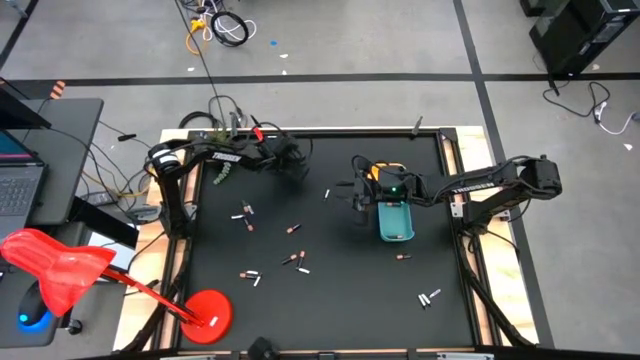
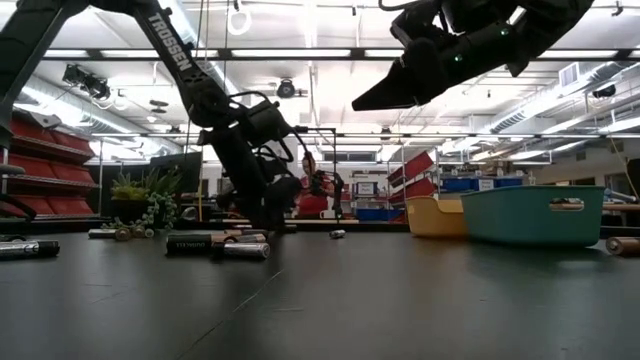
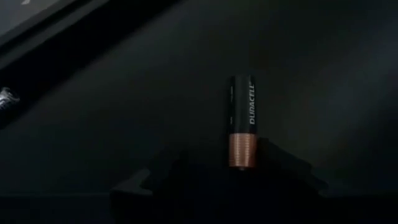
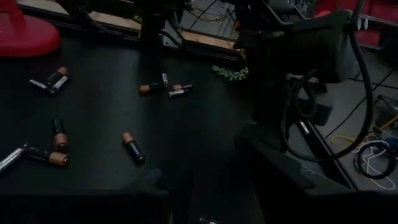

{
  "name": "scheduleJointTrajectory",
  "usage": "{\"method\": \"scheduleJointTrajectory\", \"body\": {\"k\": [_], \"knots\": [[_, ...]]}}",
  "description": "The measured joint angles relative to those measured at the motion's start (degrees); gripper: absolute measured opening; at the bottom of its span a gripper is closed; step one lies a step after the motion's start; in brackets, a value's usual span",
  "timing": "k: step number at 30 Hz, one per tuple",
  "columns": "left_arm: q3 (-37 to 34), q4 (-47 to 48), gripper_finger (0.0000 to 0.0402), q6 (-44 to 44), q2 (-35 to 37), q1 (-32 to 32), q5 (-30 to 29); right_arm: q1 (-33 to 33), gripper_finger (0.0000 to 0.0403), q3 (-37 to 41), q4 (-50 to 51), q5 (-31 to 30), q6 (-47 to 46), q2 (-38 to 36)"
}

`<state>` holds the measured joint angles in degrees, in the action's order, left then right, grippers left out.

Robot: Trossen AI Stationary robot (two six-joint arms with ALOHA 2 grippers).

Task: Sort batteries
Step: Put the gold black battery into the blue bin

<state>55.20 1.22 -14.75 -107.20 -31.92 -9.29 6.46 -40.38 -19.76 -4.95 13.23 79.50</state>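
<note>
The left gripper (image 1: 290, 158) sits low at the far left of the table (image 1: 330, 300); the right gripper (image 1: 358, 190) hangs high beside the yellow tray (image 1: 383, 167) and teal tray (image 1: 395, 222). From above, batteries (image 1: 293, 230) lie scattered mid-table, with more near the front edge and some near the right front corner, one close in front of the teal tray. At table height, the left gripper (image 2: 262, 215) reaches down to the surface while the right one (image 2: 400, 92) hovers overhead; whether either holds anything I cannot tell here. The left wrist view shows its fingers (image 3: 149, 183) apart, straddling one battery (image 3: 241, 121): black with a copper end, lying flat, copper end between the jaws. This looks like the pickup step; next the jaws must close squarely and lift. The right wrist view shows its jaws spread and empty above several black-and-copper cells (image 4: 132, 147).
</note>
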Motion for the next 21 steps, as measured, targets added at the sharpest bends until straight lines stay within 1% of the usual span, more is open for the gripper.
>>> {"method": "scheduleJointTrajectory", "body": {"k": [4,8,9,13,21], "knots": [[0.0,0.5,0.0120,1.5,0.0,0.0,1.8,0.0,0.0158,0.0,-0.3,-0.1,0.0,0.0],[0.1,1.9,0.0033,3.9,0.0,0.1,2.8,0.0,0.0158,0.0,-0.3,-0.2,0.0,0.0],[0.1,2.3,0.0018,4.1,0.0,0.0,3.0,0.0,0.0158,0.0,-0.3,-0.4,0.0,0.0],[0.1,3.0,0.0004,5.6,0.0,0.1,3.0,0.2,0.0158,0.0,1.3,-1.9,-0.7,0.0],[-0.3,4.2,0.0001,9.6,2.2,0.8,4.1,0.5,0.0158,0.0,7.1,-1.6,-2.9,0.1]]}}
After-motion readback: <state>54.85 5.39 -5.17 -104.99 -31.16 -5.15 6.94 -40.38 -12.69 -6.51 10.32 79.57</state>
